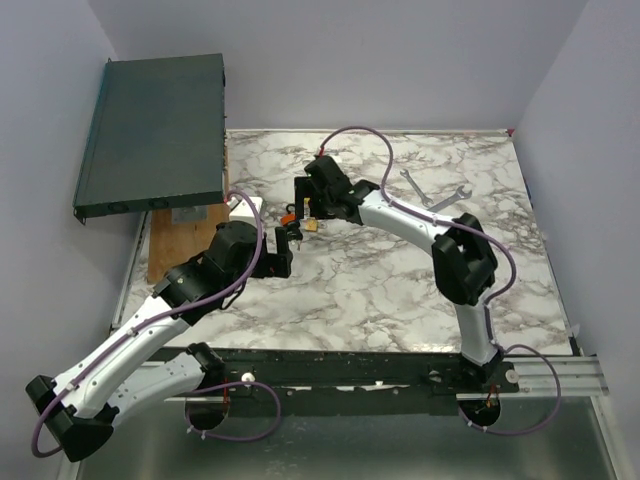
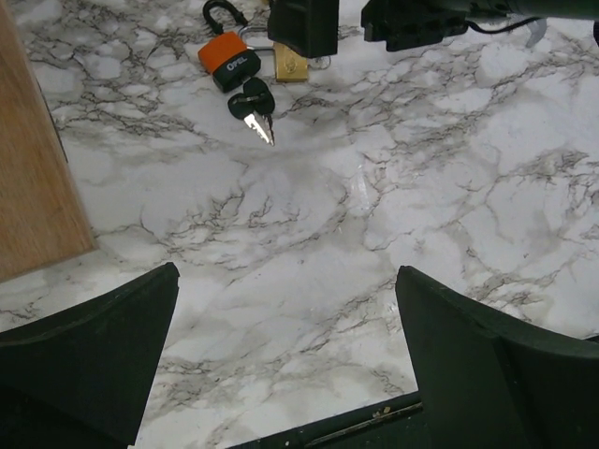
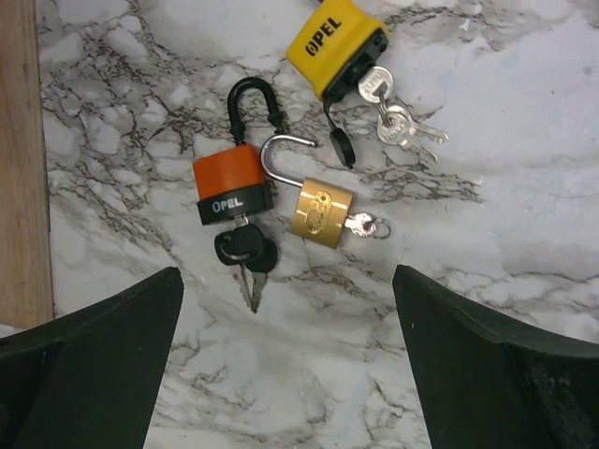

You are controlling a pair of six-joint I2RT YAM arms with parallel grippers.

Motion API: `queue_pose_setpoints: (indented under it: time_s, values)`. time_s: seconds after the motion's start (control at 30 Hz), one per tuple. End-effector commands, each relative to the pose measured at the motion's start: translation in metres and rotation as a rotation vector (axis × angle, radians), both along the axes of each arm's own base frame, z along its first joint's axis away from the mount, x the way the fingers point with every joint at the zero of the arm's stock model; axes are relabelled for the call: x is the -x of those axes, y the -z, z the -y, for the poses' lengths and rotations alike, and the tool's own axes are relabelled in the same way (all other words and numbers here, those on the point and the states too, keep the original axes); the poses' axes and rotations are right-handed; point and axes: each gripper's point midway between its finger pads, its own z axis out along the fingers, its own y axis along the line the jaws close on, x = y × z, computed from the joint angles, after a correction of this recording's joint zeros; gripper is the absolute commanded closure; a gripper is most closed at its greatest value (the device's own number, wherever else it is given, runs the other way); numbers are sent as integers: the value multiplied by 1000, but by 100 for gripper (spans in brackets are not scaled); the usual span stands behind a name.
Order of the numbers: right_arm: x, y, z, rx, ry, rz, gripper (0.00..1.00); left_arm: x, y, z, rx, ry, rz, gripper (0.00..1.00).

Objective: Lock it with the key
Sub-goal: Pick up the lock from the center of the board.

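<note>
Three padlocks lie on the marble table. An orange padlock [image 3: 231,184] has a black shackle and black-headed keys [image 3: 247,253] in its base. A brass padlock [image 3: 321,214] has its shackle swung open and a small silver key [image 3: 362,224] in it. A yellow padlock [image 3: 337,44] has silver keys [image 3: 398,122]. The orange padlock [image 2: 228,60] and its keys [image 2: 254,105] also show in the left wrist view. My right gripper [image 3: 285,360] is open and empty, hovering above the padlocks. My left gripper [image 2: 285,360] is open and empty, near side of the padlocks.
A wooden board [image 1: 183,240] lies at the table's left with a dark flat case [image 1: 152,135] above it. Two wrenches [image 1: 432,190] lie at the back right. A white object [image 1: 247,208] sits by the board.
</note>
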Motion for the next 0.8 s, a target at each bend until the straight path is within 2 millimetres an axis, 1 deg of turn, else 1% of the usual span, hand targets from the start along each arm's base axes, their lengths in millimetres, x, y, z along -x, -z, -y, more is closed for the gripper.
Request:
queue_pose_setpoints:
  time_s: [0.0, 0.07, 0.1, 0.17, 0.2, 0.27, 0.4, 0.47, 0.57, 0.63, 0.77]
  values:
    - [-4, 20, -16, 86, -30, -15, 5, 6, 15, -7, 4, -35, -50, 2]
    - [-10, 31, -22, 109, -25, -10, 6, 7, 18, -9, 5, -41, -59, 1]
    - [-16, 35, -23, 128, -9, 2, 7, 8, 20, -10, 6, -45, -61, 2]
    - [-32, 38, -20, 174, 41, 38, 7, 9, 21, -12, 5, -48, -64, 2]
    - [-38, 43, -18, 206, 61, 51, 7, 10, 21, -12, 6, -50, -66, 1]
    - [-53, 42, -19, 229, 98, 86, 9, 11, 22, -15, 4, -53, -67, 2]
    - [-72, 44, -19, 249, 156, 135, 11, 13, 21, -18, 4, -57, -67, 1]
    - [-82, 46, -15, 257, 195, 148, 11, 14, 20, -19, 5, -59, -66, 2]
    - [-97, 51, -7, 225, 224, 134, 13, 16, 17, -22, 9, -61, -64, 2]
    - [-105, 55, -8, 199, 214, 124, 15, 18, 15, -23, 13, -62, -59, 1]
    - [-112, 60, -14, 205, 198, 121, 17, 19, 15, -26, 11, -66, -57, 2]
